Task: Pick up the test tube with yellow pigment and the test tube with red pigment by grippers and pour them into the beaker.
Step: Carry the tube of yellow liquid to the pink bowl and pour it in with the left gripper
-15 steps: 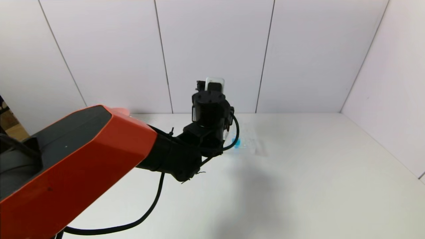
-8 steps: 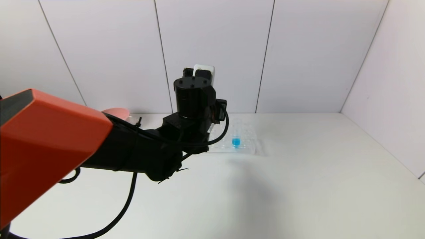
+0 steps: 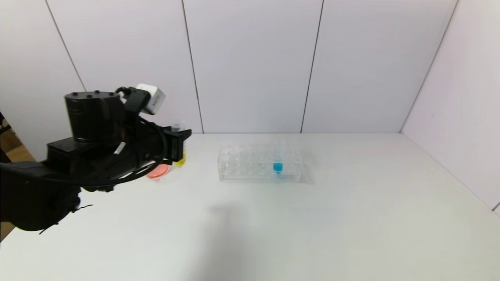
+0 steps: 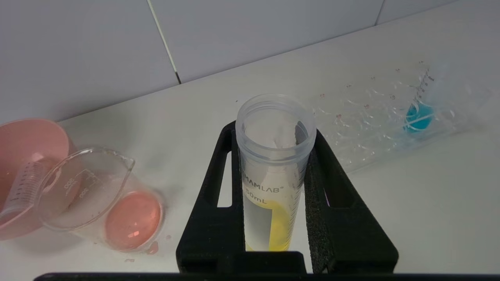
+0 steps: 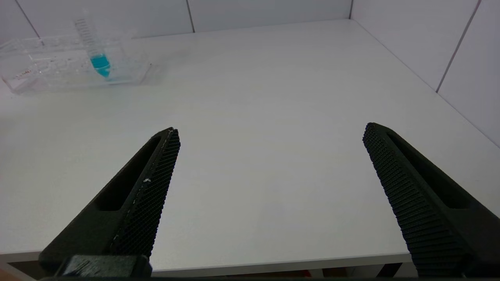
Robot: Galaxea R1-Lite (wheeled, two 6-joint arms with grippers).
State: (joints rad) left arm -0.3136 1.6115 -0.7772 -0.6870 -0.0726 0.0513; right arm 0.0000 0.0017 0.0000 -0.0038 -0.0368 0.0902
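Observation:
My left gripper point(image 3: 177, 143) point(image 4: 273, 132) is shut on the test tube with yellow pigment point(image 4: 273, 175), which is upright with its mouth open and yellow liquid at its tip point(image 3: 180, 160). It hangs just right of the beaker point(image 4: 97, 195) point(image 3: 158, 171), which holds red-orange liquid. No tube with red liquid shows. A clear graduated tube point(image 4: 21, 191) lies in the pink bowl point(image 4: 27, 144) behind the beaker. My right gripper point(image 5: 269, 130) is open and empty over the table's front edge.
The clear tube rack point(image 3: 250, 166) point(image 4: 375, 121) point(image 5: 58, 72) stands at the back middle with a blue-tipped tube point(image 3: 277, 166) point(image 4: 418, 115) point(image 5: 99, 62) in it. A few red drops lie by the beaker's foot point(image 4: 152, 248). White walls close the back and right.
My left arm has swung left from the rack to beside the beaker, carrying the yellow tube. The rack and blue tube are now uncovered.

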